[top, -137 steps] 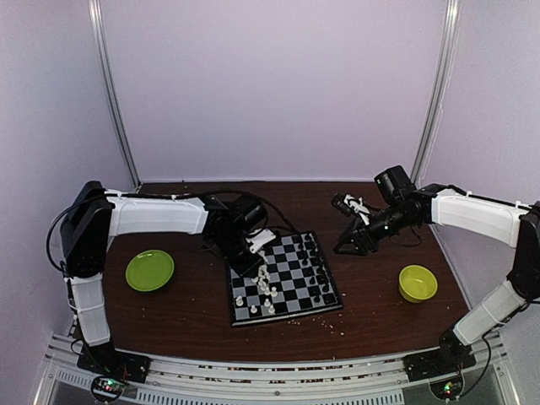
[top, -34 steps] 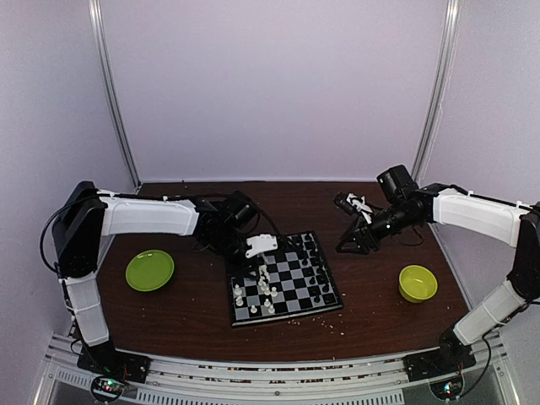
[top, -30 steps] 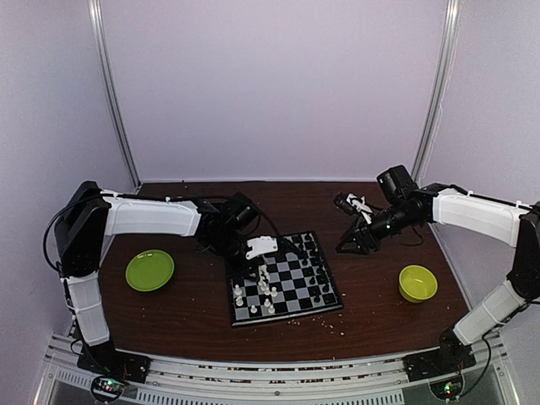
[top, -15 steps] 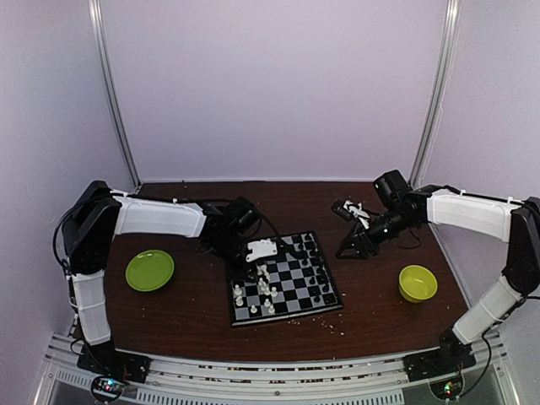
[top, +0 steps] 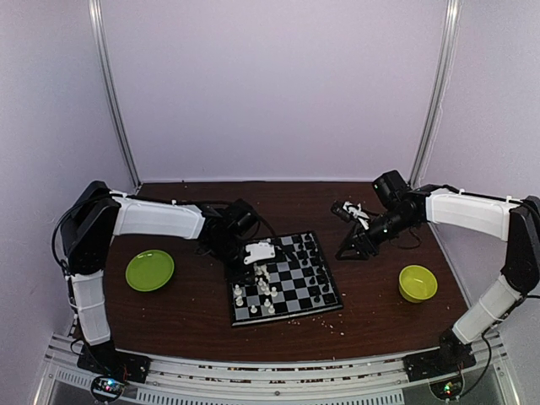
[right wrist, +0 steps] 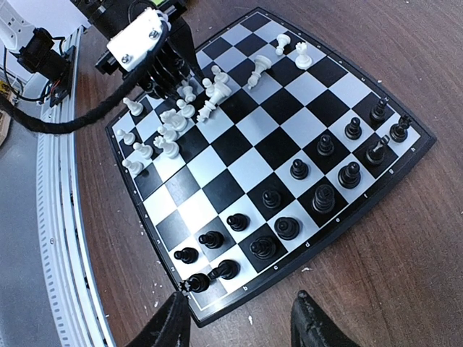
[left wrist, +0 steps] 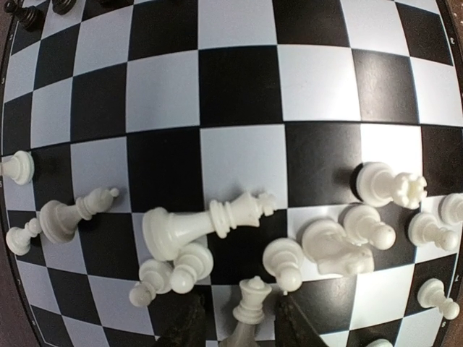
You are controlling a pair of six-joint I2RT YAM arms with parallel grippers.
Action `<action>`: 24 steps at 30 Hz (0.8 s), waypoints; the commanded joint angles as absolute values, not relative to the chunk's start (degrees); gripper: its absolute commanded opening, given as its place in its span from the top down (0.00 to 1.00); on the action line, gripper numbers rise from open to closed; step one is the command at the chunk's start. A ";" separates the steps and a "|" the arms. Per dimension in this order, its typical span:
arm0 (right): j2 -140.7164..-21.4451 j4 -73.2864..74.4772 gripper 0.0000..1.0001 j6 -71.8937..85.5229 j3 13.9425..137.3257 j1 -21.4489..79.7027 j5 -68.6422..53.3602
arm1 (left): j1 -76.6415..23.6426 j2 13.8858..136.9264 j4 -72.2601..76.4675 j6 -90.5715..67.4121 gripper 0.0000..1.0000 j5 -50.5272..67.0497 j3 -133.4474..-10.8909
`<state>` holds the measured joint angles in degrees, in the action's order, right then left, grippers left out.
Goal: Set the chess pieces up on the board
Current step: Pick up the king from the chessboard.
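Currently, the board (right wrist: 239, 163) is laid at the middle of the dark desk (top: 194, 312), between a green plate (top: 149, 270) at the left and a green bowl (top: 418, 283) at the right. The white chess pieces (left wrist: 210, 224) are crowded on its left side, several tipped over, while the black chess pieces (right wrist: 323, 196) are stood in two loose rows along its right side. The left hand (left wrist: 239, 319) is held low over the white cluster, fingers spread around one tipped-over white piece (left wrist: 252, 300) with gaps on both sides, and the right hand (right wrist: 239, 300) is held just right of the board, fingers spread.
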<state>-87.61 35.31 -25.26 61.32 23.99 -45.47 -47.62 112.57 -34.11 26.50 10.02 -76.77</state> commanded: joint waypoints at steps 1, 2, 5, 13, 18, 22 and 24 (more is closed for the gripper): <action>-87.74 35.77 0.53 -25.49 62.62 23.53 -46.63 | -47.20 110.70 -35.59 26.79 0.65 8.39 -75.25; -87.79 35.77 0.52 -25.49 62.63 23.55 -46.64 | -47.20 110.57 -35.78 26.77 0.65 8.07 -75.24; -87.68 35.85 0.52 -25.49 62.69 23.51 -46.67 | -47.20 110.23 -36.40 26.67 0.65 7.29 -75.15; -87.47 35.74 0.52 -25.40 62.63 23.49 -46.73 | -47.20 110.62 -36.97 26.78 0.68 7.85 -75.32; -87.54 35.77 0.52 -25.31 62.66 23.55 -46.76 | -47.22 110.65 -37.50 27.17 0.67 7.89 -75.23; -87.71 35.74 0.52 -25.22 62.67 23.51 -46.77 | -47.23 110.74 -37.53 27.35 0.67 7.43 -75.02; -87.79 35.78 0.52 -25.27 62.66 23.55 -46.76 | -47.20 110.74 -37.53 27.55 0.68 7.15 -74.91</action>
<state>-87.61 35.35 -25.26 61.36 23.99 -46.22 -47.62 111.72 -36.07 26.52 8.32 -76.16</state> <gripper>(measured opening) 0.476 0.329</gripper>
